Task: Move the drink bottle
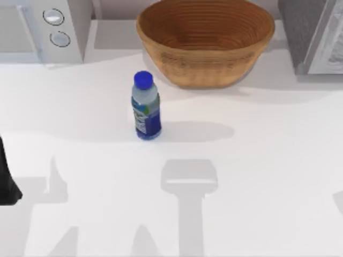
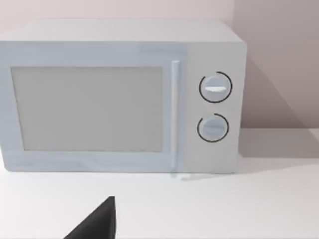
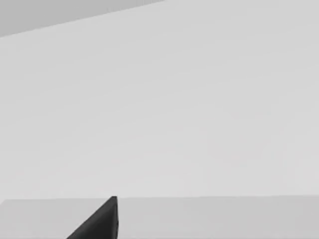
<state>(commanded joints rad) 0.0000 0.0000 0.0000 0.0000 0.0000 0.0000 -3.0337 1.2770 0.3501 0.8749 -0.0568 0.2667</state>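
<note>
Upright drink bottle (image 1: 146, 106) stands near wicker bowl (image 1: 205, 42).

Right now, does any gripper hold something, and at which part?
Nothing is held. The drink bottle stands alone on the table, untouched, near the wicker bowl.

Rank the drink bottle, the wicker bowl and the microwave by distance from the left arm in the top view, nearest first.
From the left gripper at the table's left edge:
1. Microwave, back left; drink bottle, centre: too close to call.
2. Wicker bowl, back centre.
</note>
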